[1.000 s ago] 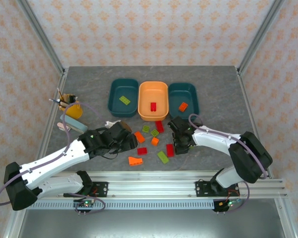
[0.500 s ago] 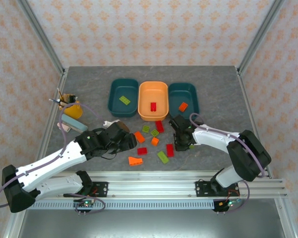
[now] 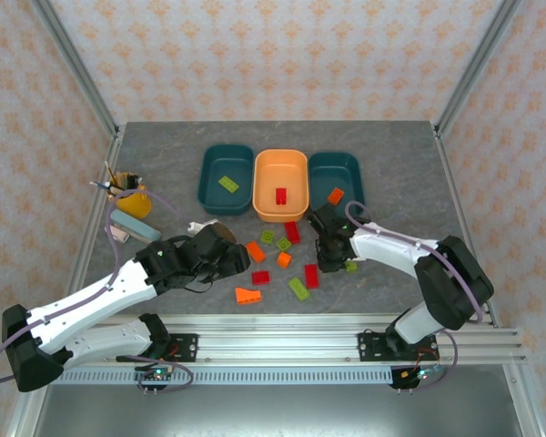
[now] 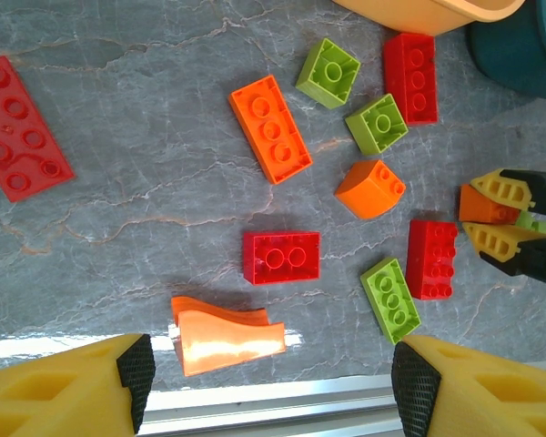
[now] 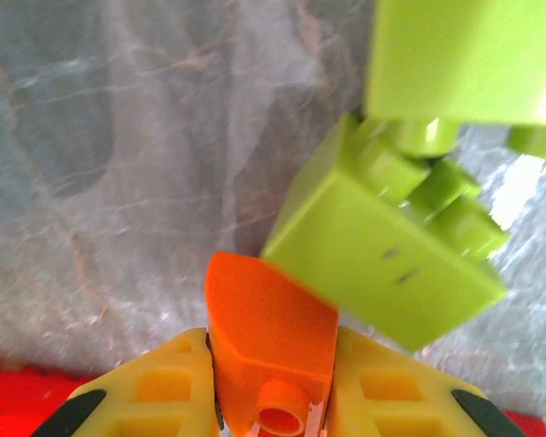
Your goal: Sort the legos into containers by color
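Pick-up step of the colour sort. In the right wrist view, the right fingers [image 5: 155,391] are clamped narrow on a small orange brick [image 5: 268,328] low over the desk [image 5: 91,182], with a green brick [image 5: 382,264] right against its upper edge. From above, this is just right of centre, among the loose bricks [image 3: 255,251]. The left fingers [image 4: 64,391] stand wide and empty above the pile. The next move likely calls for lifting clear of the green brick, then carrying to the right teal tray [image 3: 328,173], upper centre, which already holds an orange piece.
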Motion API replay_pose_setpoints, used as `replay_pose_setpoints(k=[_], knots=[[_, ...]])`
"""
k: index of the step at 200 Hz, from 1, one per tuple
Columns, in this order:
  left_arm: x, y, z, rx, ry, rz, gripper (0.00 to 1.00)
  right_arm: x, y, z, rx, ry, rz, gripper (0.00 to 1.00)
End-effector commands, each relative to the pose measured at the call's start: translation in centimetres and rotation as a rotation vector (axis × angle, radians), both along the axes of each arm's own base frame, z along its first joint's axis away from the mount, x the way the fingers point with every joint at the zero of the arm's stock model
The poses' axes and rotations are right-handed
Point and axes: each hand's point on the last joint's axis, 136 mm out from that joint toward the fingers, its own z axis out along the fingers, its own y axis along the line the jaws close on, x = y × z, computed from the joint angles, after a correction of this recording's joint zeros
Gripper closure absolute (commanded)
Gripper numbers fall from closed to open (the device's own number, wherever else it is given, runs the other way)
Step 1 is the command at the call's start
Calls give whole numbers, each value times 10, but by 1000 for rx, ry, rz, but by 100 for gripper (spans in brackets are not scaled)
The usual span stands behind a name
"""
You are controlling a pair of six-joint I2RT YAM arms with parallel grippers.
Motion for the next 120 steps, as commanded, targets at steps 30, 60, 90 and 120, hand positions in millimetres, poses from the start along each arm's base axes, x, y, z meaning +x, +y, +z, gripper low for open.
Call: replay_pose_setpoints(k=[30, 60, 90, 120], knots=[[1, 5, -3, 24, -9, 20, 27, 10, -13, 32, -101, -62, 89, 85], [5, 0, 0, 27, -13, 8, 27, 24, -20, 65, -173, -141, 169, 85], [16, -12, 14, 16, -39, -8, 27, 55, -30, 111, -254, -257, 261, 85], [35, -30, 43, 3, -90, -32, 27, 95, -32, 142, -318, -318, 425, 85]])
